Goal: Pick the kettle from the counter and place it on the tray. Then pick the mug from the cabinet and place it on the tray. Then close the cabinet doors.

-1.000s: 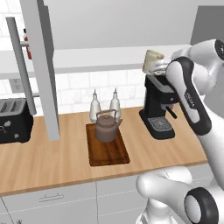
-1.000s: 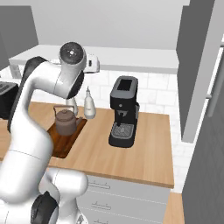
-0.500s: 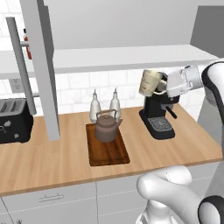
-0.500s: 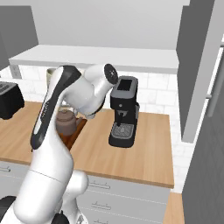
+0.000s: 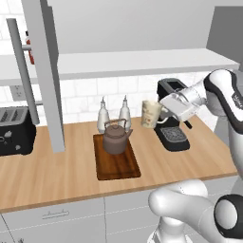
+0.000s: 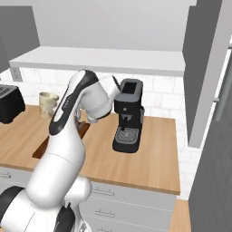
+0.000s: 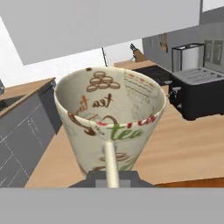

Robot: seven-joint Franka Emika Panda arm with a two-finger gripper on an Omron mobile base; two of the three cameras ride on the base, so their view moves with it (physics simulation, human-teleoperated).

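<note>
Mug of cream-beige speckled ceramic hangs in the air, carried by the pincer, which is clenched on its side handle, as the hand view shows with the cup close against the camera and its printed inside facing it. The landmark here is the flat dark-brown rectangular wooden tray lying on the light-wood desk. The mug is above and just to the right of the tray's far end, not yet over it, so my judgement is that the carry toward the board is under way and the set-down has not begun. The squat dull-brown round kettle already stands on the tray's far half, which leaves the near half bare; that is probably where the mug must go. Two white bottles stand just behind the tray, and a black coffee machine sits to its right, near the mug's path. Left of the tray hangs an open light-grey cabinet door with its long silver bar handle; closing it remains to be done.
</note>
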